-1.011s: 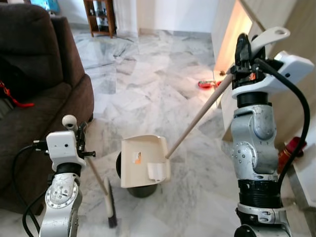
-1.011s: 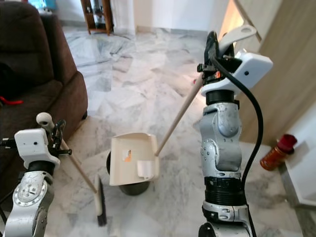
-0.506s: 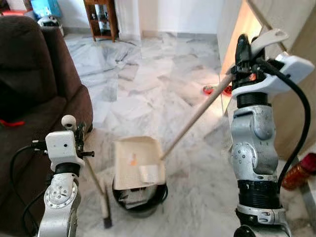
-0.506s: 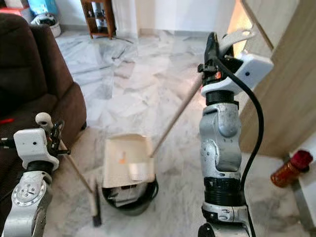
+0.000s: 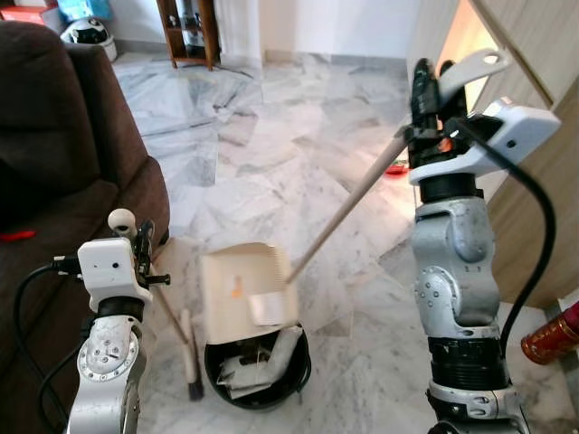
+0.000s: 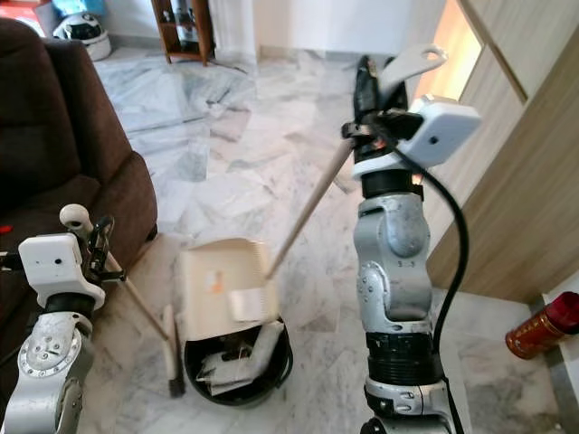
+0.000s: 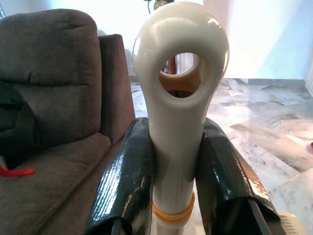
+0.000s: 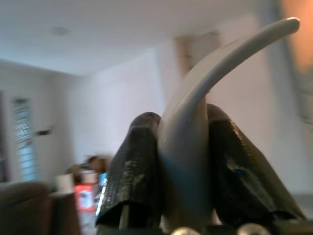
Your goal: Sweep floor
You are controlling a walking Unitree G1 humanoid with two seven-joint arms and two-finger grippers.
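Observation:
My right gripper (image 5: 422, 90) is shut on the pale end of the dustpan's long wooden handle (image 5: 348, 206). The cream dustpan (image 5: 244, 292) hangs tilted over a black bin (image 5: 261, 372) on the marble floor, with paper scraps inside the bin. My left gripper (image 5: 140, 242) is shut on the white looped end of the broom handle (image 7: 179, 98). The broom's dark brush head (image 5: 191, 366) rests on the floor just left of the bin. In the right wrist view, black fingers (image 8: 134, 171) clamp the curved pale handle (image 8: 205, 98).
A dark brown sofa (image 5: 63, 163) stands at the left. A wooden cabinet wall (image 6: 534, 172) runs along the right, with a red bottle (image 6: 543, 324) at its foot. A wooden shelf (image 5: 190, 32) stands at the far back. Open marble floor (image 5: 271, 136) lies ahead.
The view has shifted, so more of the bin shows under the dustpan. The dustpan covers less of the bin, and paper scraps now show inside. Both grippers keep their holds.

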